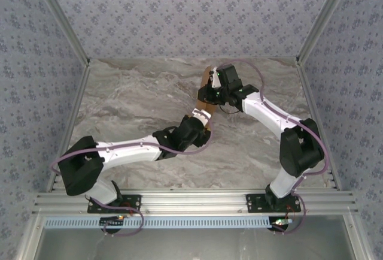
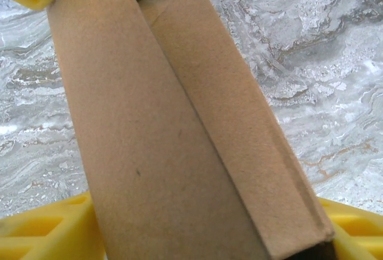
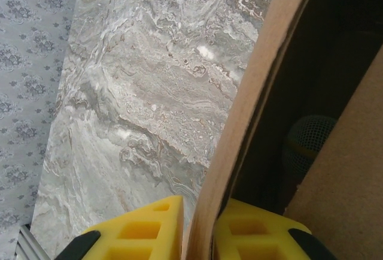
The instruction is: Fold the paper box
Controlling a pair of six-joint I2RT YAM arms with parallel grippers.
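Note:
The paper box (image 1: pixel 205 87) is plain brown cardboard, standing on the marble between both grippers at the table's back middle. In the left wrist view the box (image 2: pixel 179 140) runs lengthwise away from me, with a folded wall along its right side. My left gripper (image 2: pixel 209 239) spans its near end, a yellow finger (image 2: pixel 42 233) against each side. My right gripper (image 3: pixel 200 236) is shut on a thin upright wall of the box (image 3: pixel 251 92). From above, the left gripper (image 1: pixel 202 115) is just in front of the right gripper (image 1: pixel 210 95).
The grey marble table (image 1: pixel 131 98) stretches to both sides of the arms. Patterned walls (image 1: pixel 36 80) close in the left, right and back. A metal rail (image 1: pixel 191 200) carries the arm bases along the near edge.

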